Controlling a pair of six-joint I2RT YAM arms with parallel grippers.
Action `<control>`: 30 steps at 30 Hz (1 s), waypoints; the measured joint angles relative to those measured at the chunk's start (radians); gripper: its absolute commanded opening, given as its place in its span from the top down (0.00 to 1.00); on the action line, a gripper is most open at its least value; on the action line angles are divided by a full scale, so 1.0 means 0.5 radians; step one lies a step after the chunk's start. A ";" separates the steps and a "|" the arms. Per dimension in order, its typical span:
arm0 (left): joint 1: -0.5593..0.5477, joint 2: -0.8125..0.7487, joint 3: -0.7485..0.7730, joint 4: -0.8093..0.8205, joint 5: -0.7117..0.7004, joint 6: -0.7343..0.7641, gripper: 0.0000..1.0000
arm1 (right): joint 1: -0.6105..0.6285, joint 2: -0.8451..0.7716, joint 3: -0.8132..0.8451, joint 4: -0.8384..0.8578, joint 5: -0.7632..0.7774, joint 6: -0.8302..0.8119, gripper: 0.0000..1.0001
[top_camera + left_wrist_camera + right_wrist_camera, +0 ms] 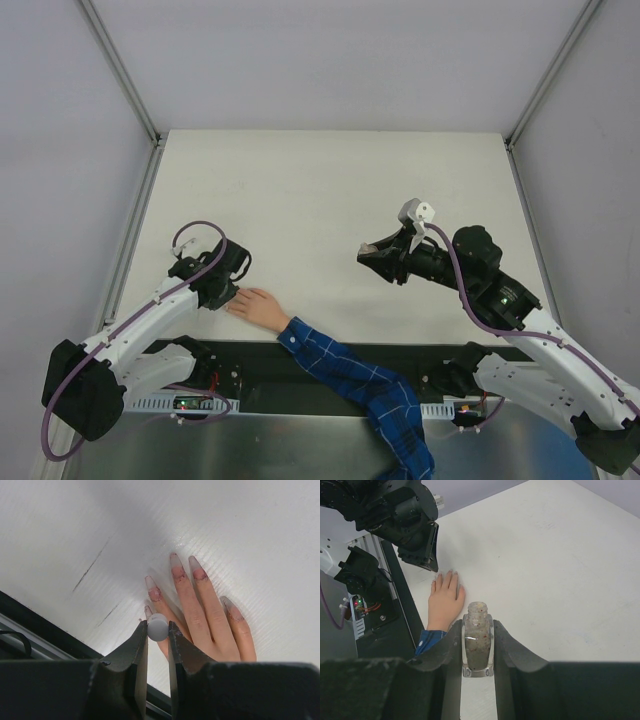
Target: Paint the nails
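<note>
pale hand (262, 308) flat at the table's (330, 190) near edge
top view: left gripper (228, 296) at the hand's fingertips, right gripper (368, 255) well apart. left wrist: jaws pinch a small white knob (158, 629) just over the nails (177, 569), stained reddish at their bases. right wrist: jaws clamp an uncapped clear bottle (477, 642).

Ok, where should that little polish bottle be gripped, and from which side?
Grip the bottle below its neck, fingers on two opposite sides, coming from the side. It is uncapped; the right gripper holds it so, leaving the mouth clear.
</note>
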 measured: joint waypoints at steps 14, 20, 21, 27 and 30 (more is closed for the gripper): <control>0.000 -0.061 -0.004 -0.003 0.000 -0.001 1.00 | -0.009 0.003 0.000 0.001 -0.001 0.001 1.00; 0.000 -0.072 -0.012 -0.014 0.001 -0.002 1.00 | -0.010 0.009 0.000 0.001 -0.002 0.002 1.00; 0.000 -0.072 -0.016 -0.014 0.001 -0.002 1.00 | -0.010 0.009 0.000 0.001 -0.002 0.002 1.00; 0.000 -0.072 -0.020 -0.048 0.000 -0.001 1.00 | -0.010 0.009 0.000 0.002 -0.009 0.003 1.00; 0.000 -0.090 -0.025 -0.066 0.000 -0.002 1.00 | -0.011 0.010 0.000 0.002 -0.010 0.005 1.00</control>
